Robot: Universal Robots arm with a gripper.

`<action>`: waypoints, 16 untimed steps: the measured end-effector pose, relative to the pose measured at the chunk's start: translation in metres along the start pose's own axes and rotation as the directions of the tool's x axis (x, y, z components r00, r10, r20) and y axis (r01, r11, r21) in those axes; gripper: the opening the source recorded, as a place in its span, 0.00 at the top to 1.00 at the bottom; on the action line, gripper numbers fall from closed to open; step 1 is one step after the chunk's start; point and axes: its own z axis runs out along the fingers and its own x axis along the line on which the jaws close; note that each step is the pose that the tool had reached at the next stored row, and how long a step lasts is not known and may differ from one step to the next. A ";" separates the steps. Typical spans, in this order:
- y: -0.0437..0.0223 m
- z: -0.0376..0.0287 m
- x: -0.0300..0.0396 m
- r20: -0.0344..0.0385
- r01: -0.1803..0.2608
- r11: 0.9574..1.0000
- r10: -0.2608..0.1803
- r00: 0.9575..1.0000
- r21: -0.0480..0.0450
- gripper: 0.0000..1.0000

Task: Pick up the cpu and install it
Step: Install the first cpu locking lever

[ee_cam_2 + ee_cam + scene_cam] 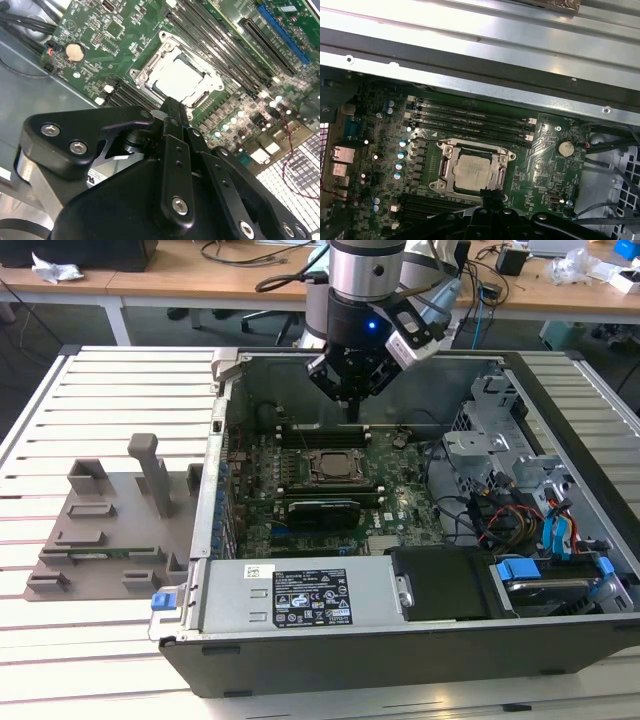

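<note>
Gripper (352, 405): we log its fingers pressed together, holding nothing, hovering above the motherboard (395, 502). CPU (472, 172): seated flat inside its socket frame (447, 171), directly below the fingertips in both wrist views. Power supply (300, 592): black label, print unreadable to us.

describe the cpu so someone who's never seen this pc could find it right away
Start at the open computer case and look down at the green motherboard on its floor. Near the board's middle is a square metal socket frame between rows of long black memory slots; the cpu lies inside it, the one flat pale silvery square among green and black parts.
</note>
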 end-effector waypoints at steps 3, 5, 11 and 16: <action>0.0000 0.0004 -0.0004 -0.029 -0.009 1.000 0.009 1.000 0.004 0.89; 0.0000 0.0005 -0.0003 -0.030 -0.028 1.000 0.028 0.999 0.006 0.89; 0.0004 0.0006 0.0012 -0.031 -0.061 0.998 0.061 0.998 0.007 0.89; 0.0022 0.0005 0.0120 -0.031 -0.061 0.998 0.061 0.998 0.007 0.89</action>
